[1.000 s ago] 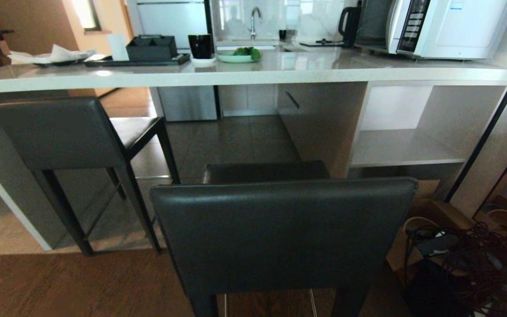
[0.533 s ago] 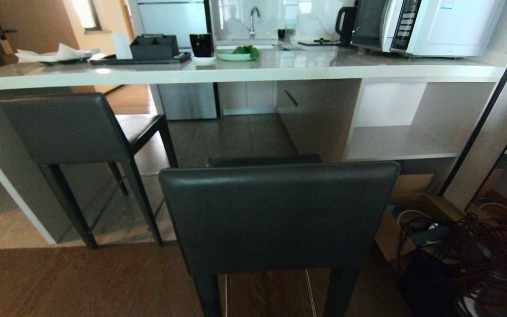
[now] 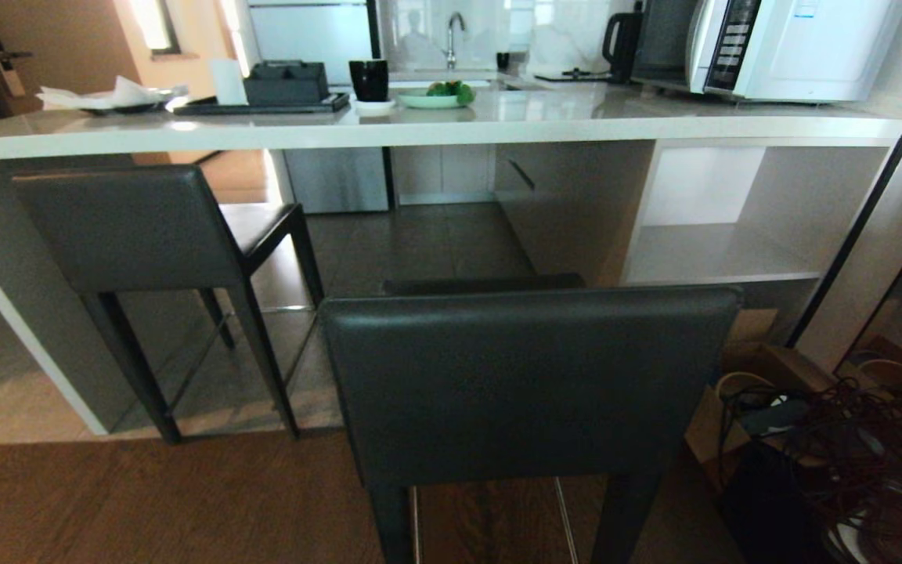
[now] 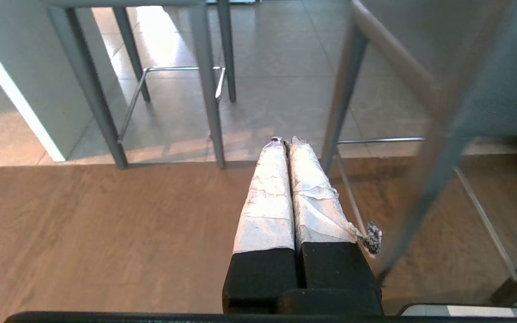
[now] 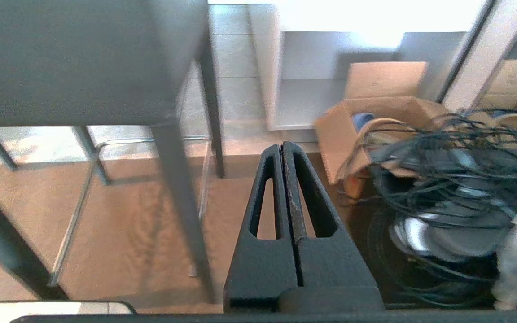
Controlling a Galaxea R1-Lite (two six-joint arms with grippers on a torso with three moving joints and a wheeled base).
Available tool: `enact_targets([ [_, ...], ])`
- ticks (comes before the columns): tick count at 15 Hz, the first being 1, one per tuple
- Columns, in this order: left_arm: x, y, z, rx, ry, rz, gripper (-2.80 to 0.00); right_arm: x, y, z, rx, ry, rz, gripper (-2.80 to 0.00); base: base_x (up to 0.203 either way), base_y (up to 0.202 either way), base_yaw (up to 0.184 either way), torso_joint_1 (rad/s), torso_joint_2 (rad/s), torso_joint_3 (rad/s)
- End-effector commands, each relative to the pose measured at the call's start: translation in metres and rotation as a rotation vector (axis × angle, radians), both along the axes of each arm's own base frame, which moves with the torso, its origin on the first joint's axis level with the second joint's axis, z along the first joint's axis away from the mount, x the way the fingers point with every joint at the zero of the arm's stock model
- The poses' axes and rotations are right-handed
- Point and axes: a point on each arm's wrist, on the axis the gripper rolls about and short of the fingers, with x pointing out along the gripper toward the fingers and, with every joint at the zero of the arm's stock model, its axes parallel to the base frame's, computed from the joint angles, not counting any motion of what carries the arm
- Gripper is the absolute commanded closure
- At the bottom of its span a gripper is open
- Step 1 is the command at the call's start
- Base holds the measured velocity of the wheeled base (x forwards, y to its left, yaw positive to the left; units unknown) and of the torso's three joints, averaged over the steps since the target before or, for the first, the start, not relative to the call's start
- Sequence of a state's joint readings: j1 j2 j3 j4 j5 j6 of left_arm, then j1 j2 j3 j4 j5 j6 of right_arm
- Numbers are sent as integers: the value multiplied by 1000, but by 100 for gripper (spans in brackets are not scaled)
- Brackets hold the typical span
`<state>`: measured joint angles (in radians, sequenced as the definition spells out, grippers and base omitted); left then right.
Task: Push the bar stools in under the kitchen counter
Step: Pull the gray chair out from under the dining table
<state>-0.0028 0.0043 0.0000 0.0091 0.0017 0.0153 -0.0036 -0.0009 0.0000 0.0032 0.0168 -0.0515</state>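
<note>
Left stool: seat already under the counter, backrest just outside its edge, standing on the tile. Near stool: directly ahead on the wood floor, well clear of the counter, backrest filling the lower middle of the head view, seat edge just visible behind it.

Left gripper: taped fingers pressed together, empty, held low beside the near stool's legs, touching nothing. Right gripper: black fingers closed flat against each other, empty, low on the stool's other side, next to a cardboard box and a tangle of cables. Neither arm appears in the head view.

Risks, as judged:
- A push high on the backrest could tip the tall, slim-legged stool rather than slide it.
- The legs may catch at the seam where wood meets tile, and the stool could rock.
- A push off-centre could swing it left into the other stool, or right into the white side panel.
- On the right, the base or right arm could snag the cables or nudge the box.
- The backrest looks about counter height; driven too far, it may hit the edge.

Against the earlier frame: the whole head view has shifted, so the camera moved, not the stools. The near stool's backrest now sits further right and looks slightly smaller. Counter items appear undisturbed.
</note>
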Motion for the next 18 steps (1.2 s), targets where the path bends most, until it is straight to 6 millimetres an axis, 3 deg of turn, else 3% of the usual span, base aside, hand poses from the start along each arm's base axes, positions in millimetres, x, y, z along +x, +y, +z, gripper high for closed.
enact_targets([
  [1,0,0,0,0,2,0,0,0,0,0,1,-1,1,0,0,200,-5,5,-1,6],
  [18,0,0,0,0,2,1,0,0,0,0,18,-1,-4,0,0,198,-2,2,1,2],
])
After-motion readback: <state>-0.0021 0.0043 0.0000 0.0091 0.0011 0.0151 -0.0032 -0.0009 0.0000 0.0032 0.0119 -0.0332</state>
